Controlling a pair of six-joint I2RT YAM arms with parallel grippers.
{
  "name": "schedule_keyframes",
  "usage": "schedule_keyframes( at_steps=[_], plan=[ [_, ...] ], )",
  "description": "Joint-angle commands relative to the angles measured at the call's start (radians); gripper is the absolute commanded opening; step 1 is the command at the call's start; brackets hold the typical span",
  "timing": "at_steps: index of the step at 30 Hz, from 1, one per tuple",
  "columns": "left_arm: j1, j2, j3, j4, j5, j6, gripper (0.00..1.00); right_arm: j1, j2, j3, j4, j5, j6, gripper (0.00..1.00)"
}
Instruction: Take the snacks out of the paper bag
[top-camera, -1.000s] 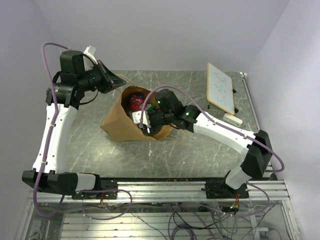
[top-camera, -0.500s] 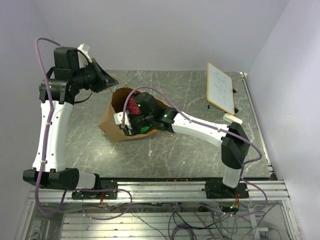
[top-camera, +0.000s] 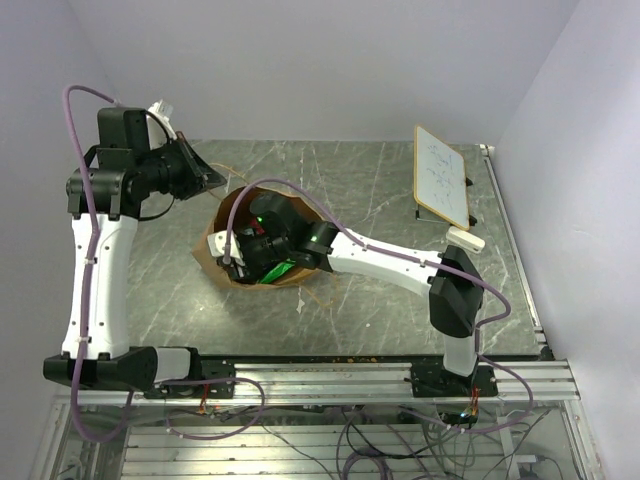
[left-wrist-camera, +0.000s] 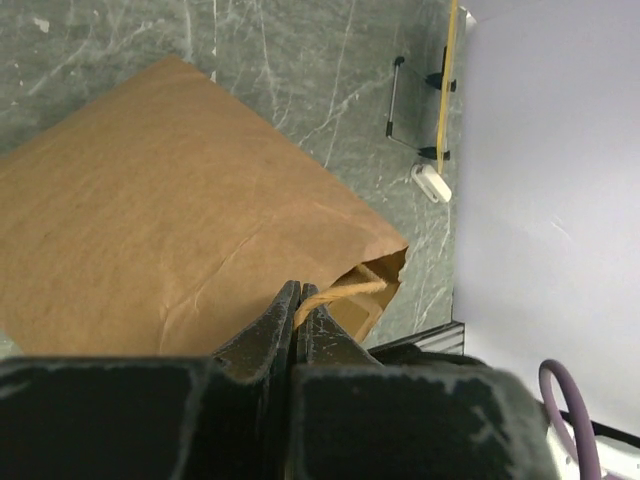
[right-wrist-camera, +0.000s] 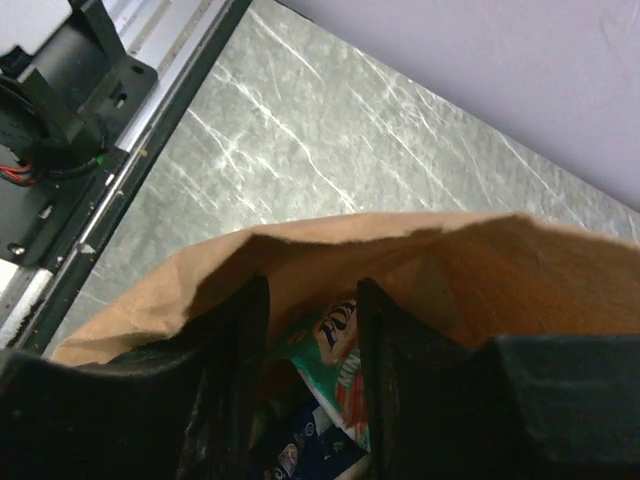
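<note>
Brown paper bag (left-wrist-camera: 150, 200) on the table (right-wrist-camera: 300, 130): my left claw (left-wrist-camera: 298, 290) is clenched on its handle (left-wrist-camera: 345, 292), my right claw (right-wrist-camera: 310, 290) sits parted inside, above the snacks (right-wrist-camera: 335, 345)

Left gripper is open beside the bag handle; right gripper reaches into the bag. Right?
Not quite. The left wrist view shows the left gripper shut on the handle, not open beside it. The right gripper does reach into the bag.

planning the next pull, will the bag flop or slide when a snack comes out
Probably floppy: the bag is thin creased paper. It may slide on the smooth table, though the left gripper pinching its handle should steady it.
</note>
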Motion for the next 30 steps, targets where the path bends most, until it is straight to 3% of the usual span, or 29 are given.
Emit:
schedule_keyframes(
  at_steps=[1,4,15,24,27,30],
  plan=[
    [0.007,-0.076,-0.051,-0.036,0.037,0.045,0.07,0.006,-0.024,0.025,-0.068,0.062,-0.046,0.44],
    [0.007,-0.11,-0.092,-0.062,0.049,0.065,0.07,0.006,-0.041,0.028,-0.131,0.093,-0.071,0.49],
    [0.007,-0.15,-0.079,-0.052,-0.004,0.118,0.07,0.017,-0.046,0.009,-0.109,0.07,-0.032,0.49],
    [0.006,-0.189,-0.026,-0.142,-0.165,0.22,0.07,0.082,-0.015,0.068,-0.066,0.029,0.021,0.5],
    [0.007,-0.198,-0.026,-0.158,-0.195,0.225,0.07,0.083,-0.037,0.057,-0.068,0.067,0.03,0.5],
    [0.007,-0.201,-0.049,-0.137,-0.143,0.201,0.07,0.082,-0.093,-0.003,-0.147,0.137,-0.067,0.5]
  ],
)
